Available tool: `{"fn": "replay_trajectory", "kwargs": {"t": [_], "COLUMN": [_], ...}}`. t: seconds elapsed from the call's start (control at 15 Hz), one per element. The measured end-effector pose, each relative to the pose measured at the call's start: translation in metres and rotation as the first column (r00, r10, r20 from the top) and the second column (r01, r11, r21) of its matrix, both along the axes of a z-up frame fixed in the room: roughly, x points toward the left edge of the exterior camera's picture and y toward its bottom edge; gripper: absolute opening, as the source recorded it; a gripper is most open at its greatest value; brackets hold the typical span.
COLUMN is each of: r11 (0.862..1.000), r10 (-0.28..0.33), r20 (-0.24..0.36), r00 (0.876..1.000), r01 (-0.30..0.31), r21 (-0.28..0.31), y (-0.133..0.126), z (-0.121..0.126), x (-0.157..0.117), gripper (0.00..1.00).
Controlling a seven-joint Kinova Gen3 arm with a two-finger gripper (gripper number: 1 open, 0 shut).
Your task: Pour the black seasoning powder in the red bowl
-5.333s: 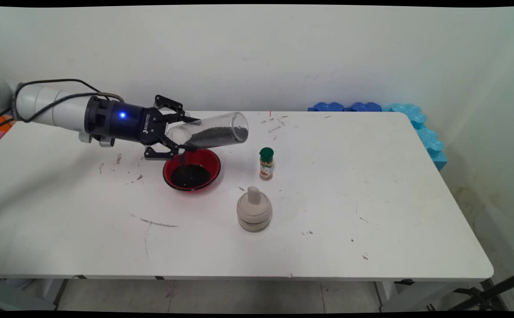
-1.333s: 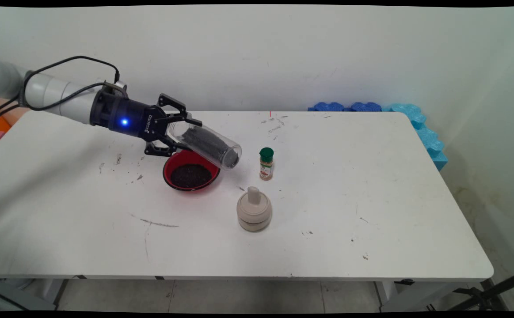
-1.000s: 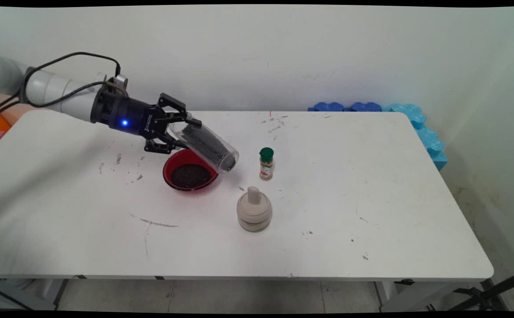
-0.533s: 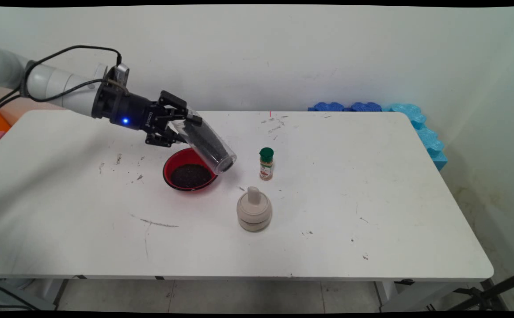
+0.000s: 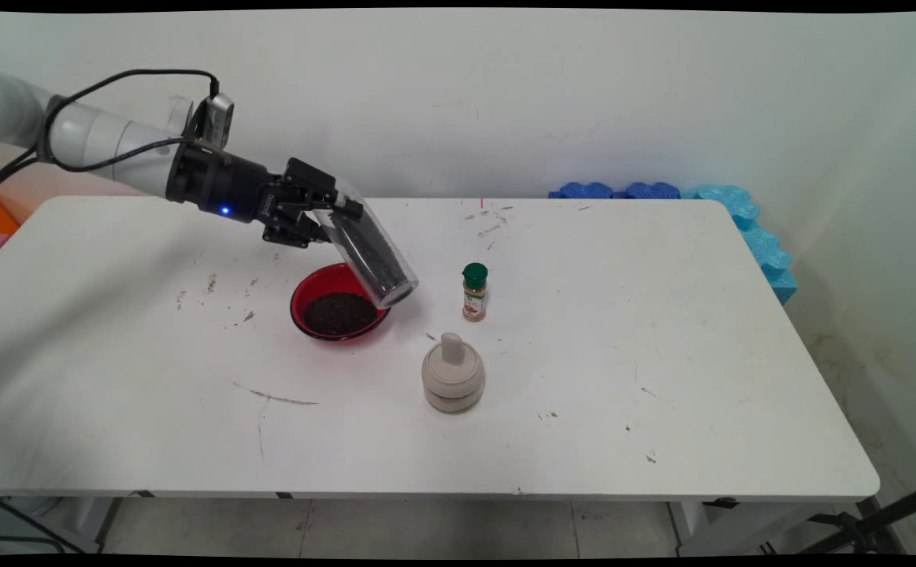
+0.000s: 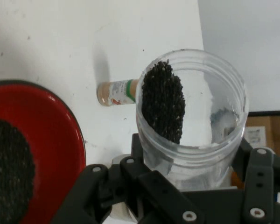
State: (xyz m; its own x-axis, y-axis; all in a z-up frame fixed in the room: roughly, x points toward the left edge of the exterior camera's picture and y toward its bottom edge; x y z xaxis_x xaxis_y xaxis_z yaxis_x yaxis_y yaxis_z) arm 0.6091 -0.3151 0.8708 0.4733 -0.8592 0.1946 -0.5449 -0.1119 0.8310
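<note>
Jar of dark grains clamped in closed gripper, tilted, base low over red bowl's right rim.

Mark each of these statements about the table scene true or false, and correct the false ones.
1. The gripper clamps a clear jar that holds dark grains. True.
2. The red bowl is empty. False: it holds a heap of dark grains.
3. The spice bottle has a green cap and stands upright. True.
4. The beige lidded pot sits inside the red bowl. False: it stands apart on the white table, nearer the camera.
5. The jar hangs tilted in the air. True.
</note>
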Motion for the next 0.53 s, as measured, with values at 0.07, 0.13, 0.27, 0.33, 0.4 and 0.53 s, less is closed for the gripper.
{"fn": "replay_trajectory", "kwargs": {"t": [0.07, 0.13, 0.27, 0.33, 0.4, 0.53], "r11": [1.000, 0.999, 0.997, 0.995, 0.993, 0.981], "r10": [-0.014, -0.024, -0.048, -0.063, -0.074, -0.118], "r20": [0.015, 0.025, 0.049, 0.064, 0.076, 0.124], "r00": [1.000, 0.999, 0.998, 0.996, 0.994, 0.985], "r01": [0.014, 0.024, 0.051, 0.068, 0.081, 0.135], "r21": [-0.019, -0.031, -0.060, -0.078, -0.091, -0.142], "y": [-0.0011, -0.0018, -0.0032, -0.0039, -0.0044, -0.0051], "z": [0.0012, 0.0020, 0.0040, 0.0050, 0.0059, 0.0085], "x": [-0.0006, -0.0011, -0.0024, -0.0032, -0.0037, -0.0058], "gripper": [0.00, 0.00, 0.00, 0.00, 0.00, 0.00]}}
